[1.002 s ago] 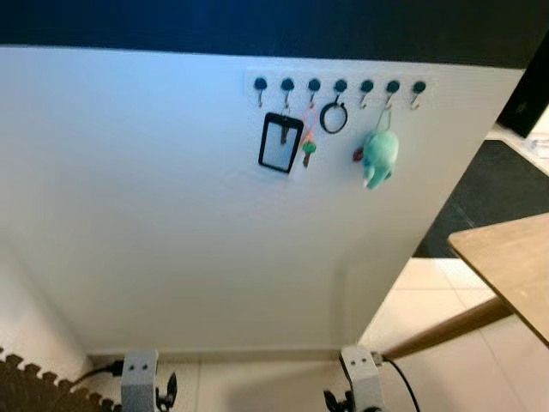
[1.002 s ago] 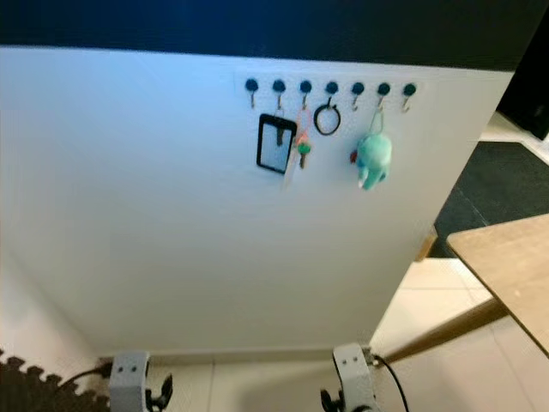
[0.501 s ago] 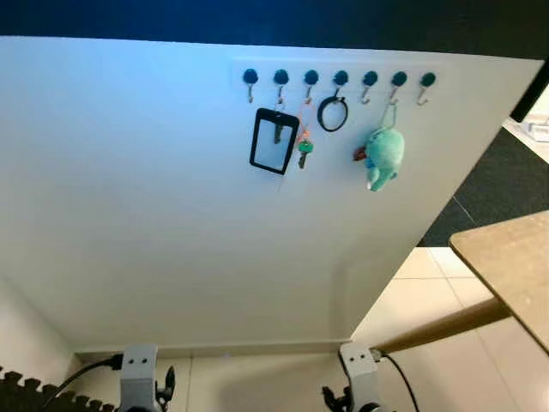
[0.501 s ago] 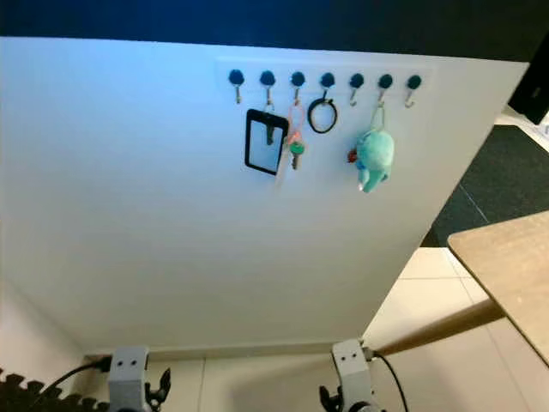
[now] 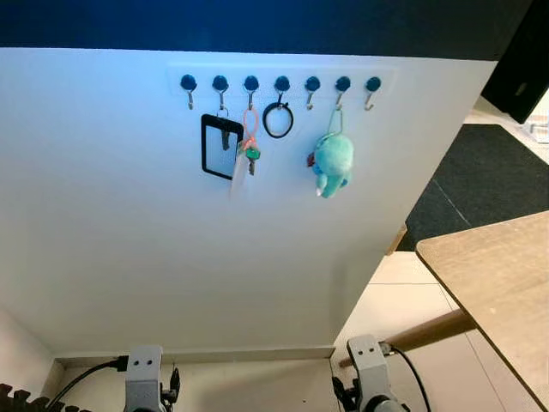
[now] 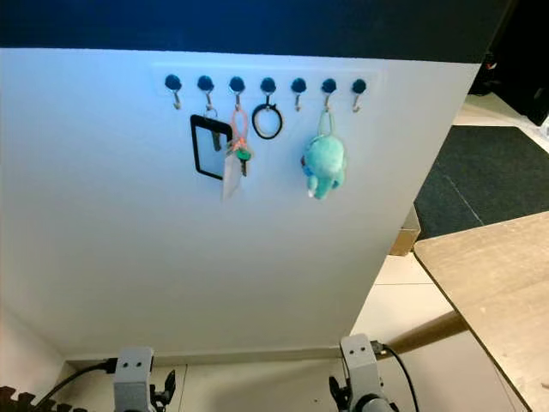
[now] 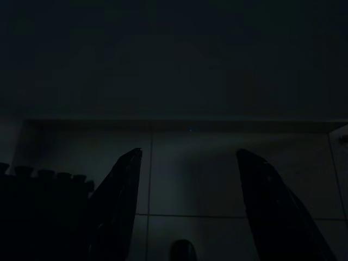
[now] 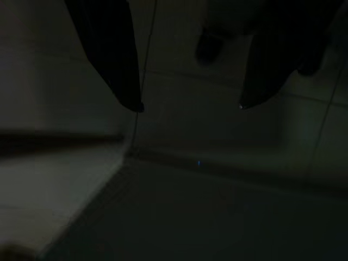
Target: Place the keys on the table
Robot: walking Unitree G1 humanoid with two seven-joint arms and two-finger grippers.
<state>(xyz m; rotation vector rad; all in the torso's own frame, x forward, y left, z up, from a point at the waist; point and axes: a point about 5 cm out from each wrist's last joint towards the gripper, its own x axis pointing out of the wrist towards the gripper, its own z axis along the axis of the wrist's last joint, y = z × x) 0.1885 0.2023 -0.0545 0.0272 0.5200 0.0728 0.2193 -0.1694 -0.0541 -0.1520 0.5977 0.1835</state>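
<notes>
We see both arms hanging low by the floor — the left gripper [image 7: 187, 157] released, fingers spread over pale tiles, and the right gripper [image 8: 187, 106] just as parted. The keys [image 5: 250, 154] hang on the hook rail [image 5: 280, 83], between the black card holder [image 5: 221, 146] and the black ring [image 5: 278, 120], the teal plush [image 5: 332, 161] beyond. Well right of the rail, the wooden worktop [image 5: 497, 279] runs off the picture's edge, with open floor below it. Both wrist views are very dark.
</notes>
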